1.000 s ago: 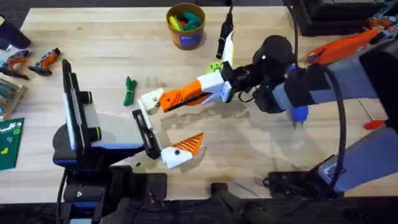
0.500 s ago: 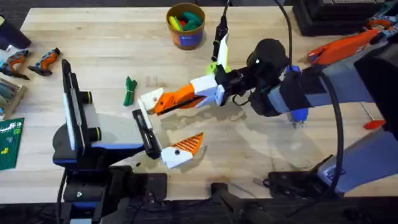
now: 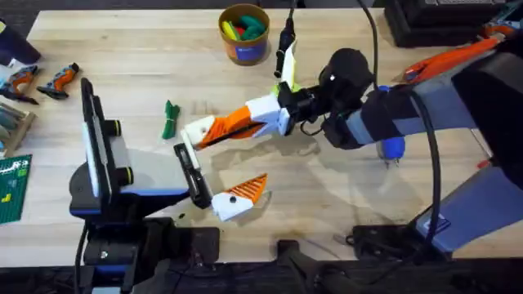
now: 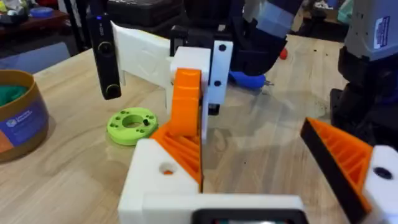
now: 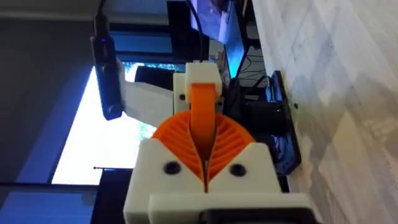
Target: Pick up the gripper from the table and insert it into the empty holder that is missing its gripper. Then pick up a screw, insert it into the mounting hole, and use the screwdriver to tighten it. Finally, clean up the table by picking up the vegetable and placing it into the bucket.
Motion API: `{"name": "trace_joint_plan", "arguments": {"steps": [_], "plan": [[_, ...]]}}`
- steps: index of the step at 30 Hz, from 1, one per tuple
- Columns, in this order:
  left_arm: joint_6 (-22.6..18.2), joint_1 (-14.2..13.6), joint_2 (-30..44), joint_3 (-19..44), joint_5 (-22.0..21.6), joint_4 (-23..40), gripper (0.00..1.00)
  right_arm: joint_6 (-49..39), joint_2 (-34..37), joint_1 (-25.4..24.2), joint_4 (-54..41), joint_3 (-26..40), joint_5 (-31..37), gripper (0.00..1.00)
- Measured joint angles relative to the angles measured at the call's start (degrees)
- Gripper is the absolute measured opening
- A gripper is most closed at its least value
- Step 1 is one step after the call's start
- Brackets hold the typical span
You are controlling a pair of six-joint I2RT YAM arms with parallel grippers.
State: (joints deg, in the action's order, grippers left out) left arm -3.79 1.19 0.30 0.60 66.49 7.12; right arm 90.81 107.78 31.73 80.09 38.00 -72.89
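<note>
1. The gripper [image 3: 231, 124], an orange finger piece, is pinched between the right gripper [image 3: 214, 129] fingers and carried well above the surface [image 3: 343, 196].
2. Its tip is brought against the holder [image 3: 196, 129], the white mount on the left gripper [image 3: 214, 167], whose fingers are spread wide.
3. The piece is best kept in line with the holder's slot and pushed straight, judging by the left wrist view.
4. The grasp should be kept firm until seating is felt.
5. The vegetable [image 3: 170, 119] lies apart, awaiting cleanup.
</note>
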Motion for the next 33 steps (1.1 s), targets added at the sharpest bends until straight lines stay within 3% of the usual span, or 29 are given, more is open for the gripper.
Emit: {"name": "trace_joint_plan", "arguments": {"steps": [28,29,33], "plan": [[-0.1,0.1,0.0,0.0,-0.9,-0.1,0.987,0.0,2.2,1.3,-0.2,3.4,-0.4,0.011],[-0.1,0.1,0.0,0.0,-1.0,-0.1,0.986,0.1,2.2,1.3,-0.2,3.4,-0.5,0.052],[-0.1,-0.1,0.0,0.0,-0.2,0.0,0.986,0.1,2.2,1.7,0.0,3.8,-0.2,0.633]]}}
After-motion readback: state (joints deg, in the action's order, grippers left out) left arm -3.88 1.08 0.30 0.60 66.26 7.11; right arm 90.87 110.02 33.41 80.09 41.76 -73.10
